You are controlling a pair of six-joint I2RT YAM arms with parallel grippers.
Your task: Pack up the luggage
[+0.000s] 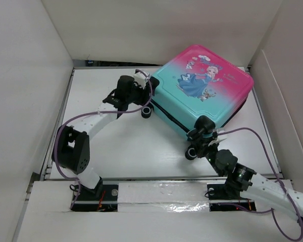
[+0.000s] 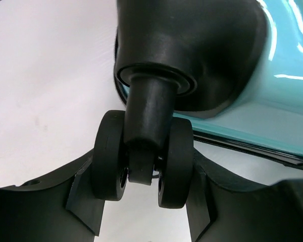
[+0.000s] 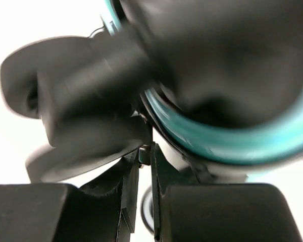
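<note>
The pink-to-teal hard-shell child's suitcase [image 1: 204,88] lies flat and closed in the frame's upper right. At its left corner the left gripper [image 2: 141,199] clamps a black twin wheel [image 2: 108,156]. At the lower corner the right gripper [image 3: 145,161], jaws narrow, pinches a small metal tab [image 3: 144,149].

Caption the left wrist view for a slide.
Left gripper clamps the black twin wheel of the suitcase.

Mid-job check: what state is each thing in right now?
Luggage: closed, flat, picture side up.
Left claw: shut on wheel.
Wheel: twin, clamped from both sides.
Right claw: nearly shut, pinching small tab.
Tab: blurred, kind unclear.
</note>
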